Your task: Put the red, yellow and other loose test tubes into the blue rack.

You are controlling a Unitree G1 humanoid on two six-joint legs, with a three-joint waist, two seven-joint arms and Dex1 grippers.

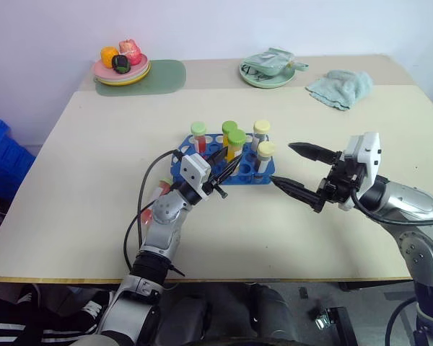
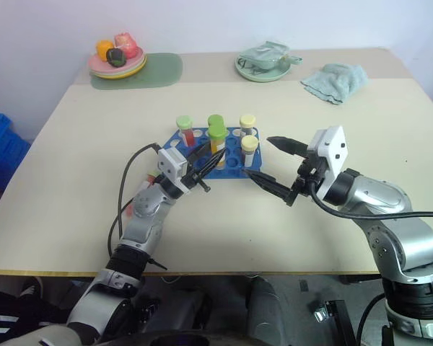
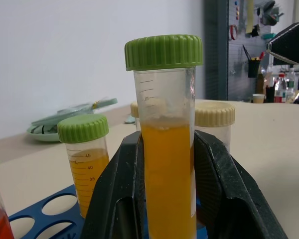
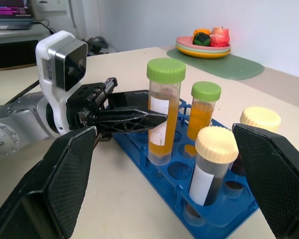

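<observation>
While right fingers (image 1: pixel 289 166) gape, left fingers (image 4: pixel 139 117) pinch yellow tube (image 4: pixel 164 112) in blue rack (image 4: pixel 217 216) among four others

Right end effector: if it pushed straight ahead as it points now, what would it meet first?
Probably the dark, pale-capped tube at the near end of the blue rack, between the open right end effector fingers; depth is uncertain.
</observation>
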